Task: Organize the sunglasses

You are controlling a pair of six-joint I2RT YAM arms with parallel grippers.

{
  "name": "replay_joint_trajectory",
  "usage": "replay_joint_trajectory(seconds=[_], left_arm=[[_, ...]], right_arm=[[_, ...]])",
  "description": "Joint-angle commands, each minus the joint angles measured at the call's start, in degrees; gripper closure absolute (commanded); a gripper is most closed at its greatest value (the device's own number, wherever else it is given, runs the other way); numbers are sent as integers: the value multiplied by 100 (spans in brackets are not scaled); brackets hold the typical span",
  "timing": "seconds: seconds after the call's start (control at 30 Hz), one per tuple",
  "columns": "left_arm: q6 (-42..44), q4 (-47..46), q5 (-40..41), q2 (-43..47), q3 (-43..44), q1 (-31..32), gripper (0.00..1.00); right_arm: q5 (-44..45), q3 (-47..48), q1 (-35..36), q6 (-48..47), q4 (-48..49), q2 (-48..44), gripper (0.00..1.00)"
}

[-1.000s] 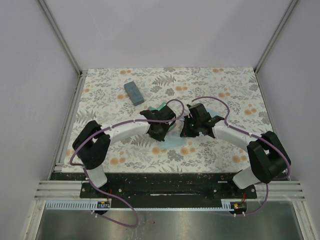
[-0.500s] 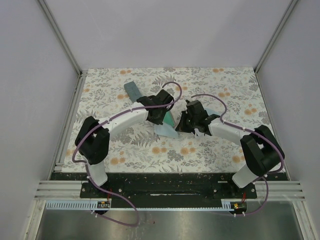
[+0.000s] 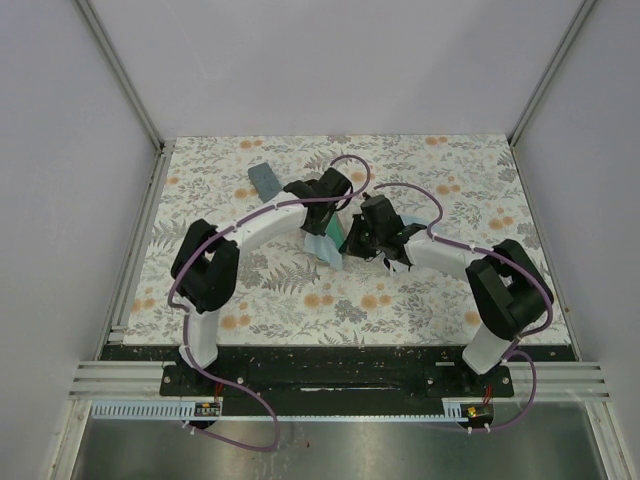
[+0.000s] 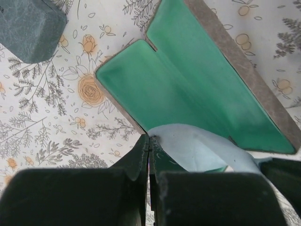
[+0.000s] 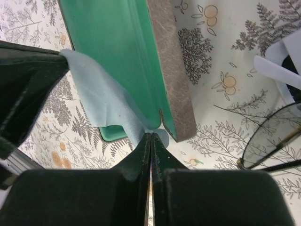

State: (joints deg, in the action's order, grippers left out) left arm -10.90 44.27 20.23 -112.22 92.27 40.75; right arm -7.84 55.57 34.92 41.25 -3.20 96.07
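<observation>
A light blue cloth (image 4: 197,150) hangs stretched between my two grippers above an open case with a green lining (image 4: 197,80) and a tan-grey outside. My left gripper (image 4: 149,139) is shut on one corner of the cloth. My right gripper (image 5: 151,135) is shut on another corner, with the cloth (image 5: 103,99) draped towards the case (image 5: 171,66). The sunglasses (image 5: 270,141), with a thin black frame and clear-looking lenses, lie on the table to the right of the right gripper. In the top view both grippers (image 3: 318,230) (image 3: 352,243) meet over the cloth (image 3: 325,250), and the sunglasses are hidden.
A closed slate-blue case (image 3: 265,181) lies on the floral table cover at the back left, and it also shows in the left wrist view (image 4: 28,26). A pale white shape (image 5: 282,61) sits beyond the sunglasses. Metal rails run along the table's edges.
Both grippers have moved away from the bases and a little left, carrying the cloth with them. The left wrist has swung towards the slate-blue case.
</observation>
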Motion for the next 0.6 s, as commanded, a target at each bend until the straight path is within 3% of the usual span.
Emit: replay_joint_trajectory(seconds=[0.0, 0.57], left_arm=[[281, -67, 429, -203, 353, -59, 100], [606, -674, 113, -888, 1012, -164, 100]], right_arm=[[352, 349, 147, 207, 259, 140, 100], [1073, 419, 165, 330, 153, 236, 100]])
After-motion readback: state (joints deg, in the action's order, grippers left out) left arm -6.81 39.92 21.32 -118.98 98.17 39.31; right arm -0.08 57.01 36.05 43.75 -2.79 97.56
